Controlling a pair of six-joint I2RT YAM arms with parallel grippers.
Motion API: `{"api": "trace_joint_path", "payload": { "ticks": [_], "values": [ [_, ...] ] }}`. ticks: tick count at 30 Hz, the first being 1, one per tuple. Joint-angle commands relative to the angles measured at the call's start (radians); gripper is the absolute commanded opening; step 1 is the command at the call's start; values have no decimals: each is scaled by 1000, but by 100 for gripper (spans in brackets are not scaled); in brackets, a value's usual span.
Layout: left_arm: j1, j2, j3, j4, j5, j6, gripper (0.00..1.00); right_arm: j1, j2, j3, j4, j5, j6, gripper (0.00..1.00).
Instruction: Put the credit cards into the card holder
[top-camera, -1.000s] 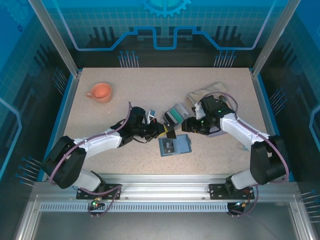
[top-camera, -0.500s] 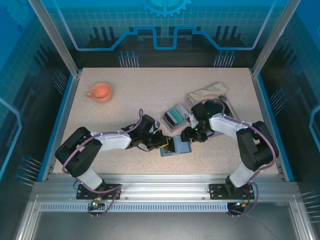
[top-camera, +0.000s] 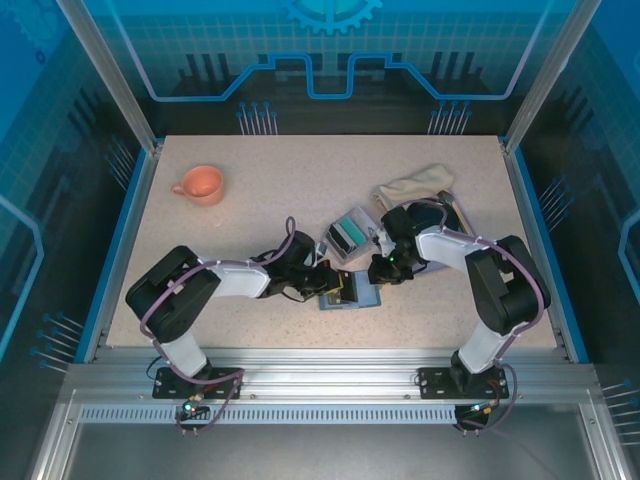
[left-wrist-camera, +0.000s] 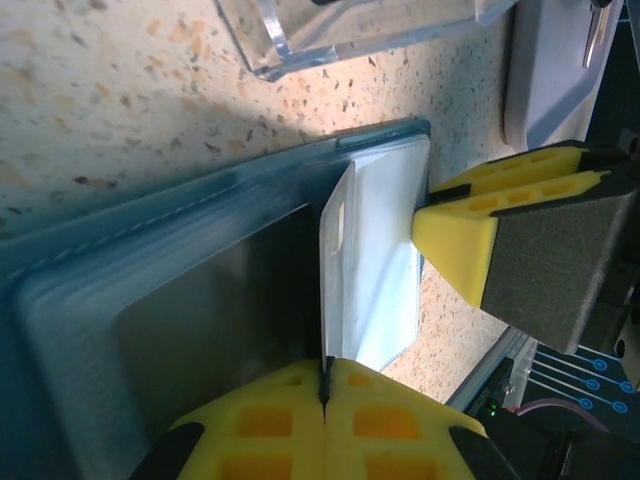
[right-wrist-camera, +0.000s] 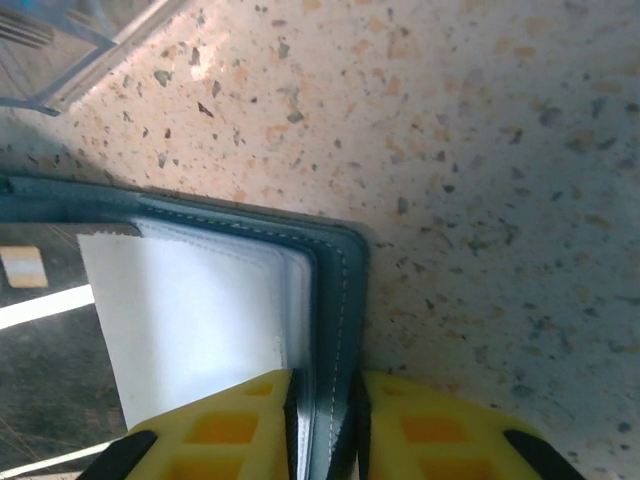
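The teal card holder (top-camera: 364, 299) lies open on the table's near middle. My left gripper (left-wrist-camera: 325, 385) is shut on a thin credit card (left-wrist-camera: 337, 250), seen edge-on, standing over the holder's dark inner pocket (left-wrist-camera: 200, 310). My right gripper (right-wrist-camera: 325, 420) is shut on the card holder's stitched right edge (right-wrist-camera: 338, 300), one finger inside against the pale lining and one outside. Both yellow fingertips (left-wrist-camera: 465, 240) of the right gripper show in the left wrist view. In the top view the left gripper (top-camera: 335, 290) and right gripper (top-camera: 377, 274) meet at the holder.
A clear plastic box (top-camera: 350, 232) holding more cards stands just behind the holder. An orange cup (top-camera: 200, 184) sits at the back left. A folded cloth (top-camera: 415, 182) and a grey-lilac tray (top-camera: 455, 215) lie at the back right.
My right gripper has come down onto the card holder's right edge and closed on it. The left gripper has carried its card down to the open holder.
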Motion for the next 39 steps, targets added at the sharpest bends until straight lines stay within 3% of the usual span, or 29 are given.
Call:
{"api": "trace_joint_path", "payload": {
  "ticks": [1,27,35,39],
  "values": [
    [-9,38,15,-11,26,27,0,-13,40,-31,22,-16,2,22],
    [-96,142,160,-48,-51,-50,9,-51,-7,-112,110,-188,93,16],
    [-110,106,178,-151,-119,-26,25,-61,-30,-139,114,-151,122,19],
    [-110,44,153,-233,-173,-9,41,-71,-25,-132,96,-110,112,23]
  ]
}}
